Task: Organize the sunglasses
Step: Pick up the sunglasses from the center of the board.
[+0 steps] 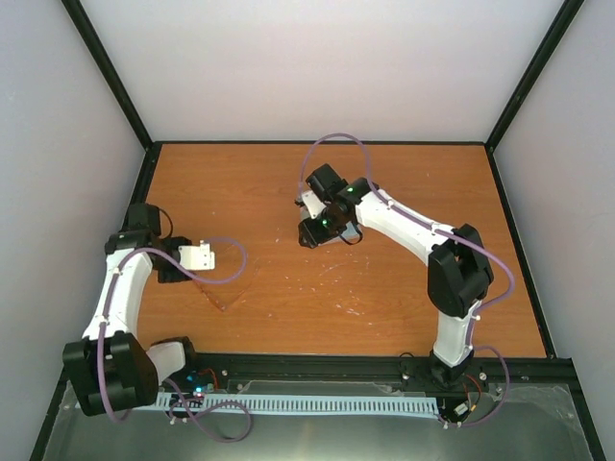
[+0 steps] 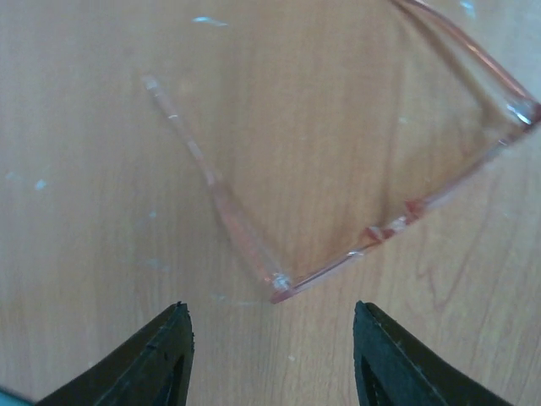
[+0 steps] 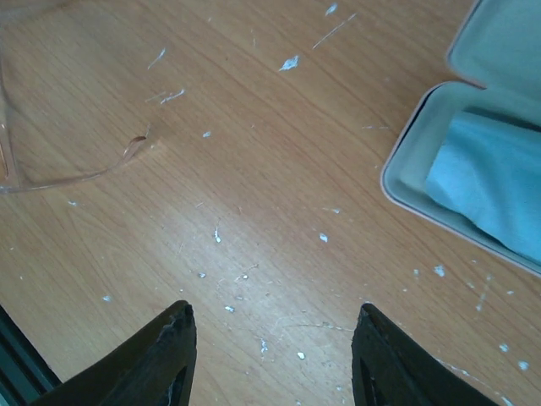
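sunglasses [image 2: 397, 224] flat on the table [image 2: 84, 169] just beyond the left jaws (parted, empty), right jaws likewise parted, empty

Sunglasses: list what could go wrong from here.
1. The sunglasses lie flat and unfolded. They are thin and nearly wood-coloured, so they could slip from the open left gripper.
2. Left unfolded, they may not fit the case.
3. The cloth lies in the case, so they might ride up on it.
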